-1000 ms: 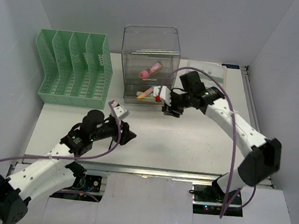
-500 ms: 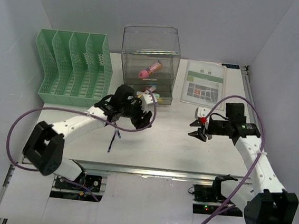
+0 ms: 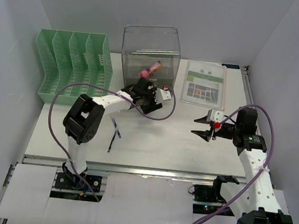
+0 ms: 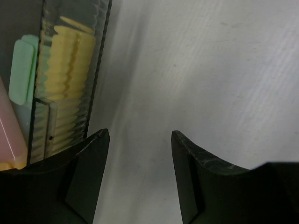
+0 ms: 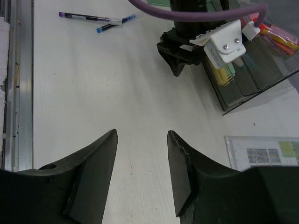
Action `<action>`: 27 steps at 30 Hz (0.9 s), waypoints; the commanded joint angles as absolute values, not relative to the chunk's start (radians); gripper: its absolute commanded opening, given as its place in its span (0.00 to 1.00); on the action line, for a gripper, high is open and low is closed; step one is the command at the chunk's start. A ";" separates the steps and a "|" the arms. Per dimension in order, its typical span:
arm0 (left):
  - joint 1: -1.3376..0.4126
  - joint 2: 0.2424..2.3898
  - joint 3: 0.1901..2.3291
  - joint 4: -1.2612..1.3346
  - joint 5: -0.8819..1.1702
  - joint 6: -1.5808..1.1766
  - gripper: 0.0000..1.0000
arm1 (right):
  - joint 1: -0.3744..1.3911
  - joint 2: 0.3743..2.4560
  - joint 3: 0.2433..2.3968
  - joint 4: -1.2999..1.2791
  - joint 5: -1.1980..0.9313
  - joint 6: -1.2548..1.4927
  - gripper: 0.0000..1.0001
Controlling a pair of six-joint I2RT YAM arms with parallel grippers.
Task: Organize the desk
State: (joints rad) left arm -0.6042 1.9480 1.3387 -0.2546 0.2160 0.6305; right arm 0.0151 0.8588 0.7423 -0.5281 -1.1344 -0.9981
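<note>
The desk (image 3: pixel 162 140) is a white tabletop with a silver rail (image 3: pixel 133 168) along its near edge. My left gripper (image 3: pixel 151 107) hangs open just in front of the clear storage box (image 3: pixel 149 59). In the left wrist view its jaws (image 4: pixel 140 140) stand apart over bare desk, beside the box's drawer with yellow items (image 4: pixel 70 70) inside. My right gripper (image 3: pixel 201 126) is open over the right half of the desk, and in its own view (image 5: pixel 142 135) nothing lies between the fingers. Two pens (image 3: pixel 114 132) lie loose left of centre.
A green file organizer (image 3: pixel 74 67) stands at the back left. A printed sheet (image 3: pixel 205 84) lies at the back right. The clear box holds a pink item (image 3: pixel 151 70). The right wrist view shows the pens (image 5: pixel 88 17), the left gripper (image 5: pixel 187 51) and the rail (image 5: pixel 14 93).
The left arm has swung from the near left up to the front of the clear box. The right arm has drawn back from the box to the right side. The pens now show.
</note>
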 commanded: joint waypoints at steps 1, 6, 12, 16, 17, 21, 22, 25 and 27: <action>-0.587 1.950 1.375 -0.123 0.027 0.674 0.69 | 0.012 0.858 0.742 -0.502 -1.175 -0.979 0.53; -0.578 1.975 1.422 -0.070 -0.037 0.665 0.76 | 0.012 0.868 0.742 -0.500 -1.168 -0.974 0.52; -0.572 1.977 1.442 -0.064 -0.043 0.631 0.79 | 0.011 0.882 0.739 -0.500 -1.154 -0.974 0.52; -0.571 1.921 1.379 -0.037 -0.007 0.588 0.79 | 0.012 0.891 0.738 -0.500 -1.150 -0.972 0.52; -0.571 1.898 1.360 -0.030 0.010 0.571 0.79 | 0.012 0.893 0.738 -0.500 -1.149 -0.971 0.52; -0.571 1.784 1.241 0.019 0.139 0.444 0.79 | 0.012 0.896 0.737 -0.500 -1.148 -0.967 0.52; -0.571 1.753 1.195 0.052 0.169 0.381 0.79 | 0.012 0.897 0.737 -0.500 -1.147 -0.967 0.52; -0.570 1.640 1.066 0.186 0.190 0.128 0.79 | 0.012 0.902 0.736 -0.500 -1.146 -0.963 0.52; -0.566 1.595 0.989 0.241 0.191 0.026 0.80 | 0.012 0.905 0.736 -0.499 -1.146 -0.962 0.52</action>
State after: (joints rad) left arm -0.5748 1.7740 1.1280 0.0552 0.1188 0.3670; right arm 0.0143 0.8969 0.7380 -0.5198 -1.1291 -0.9738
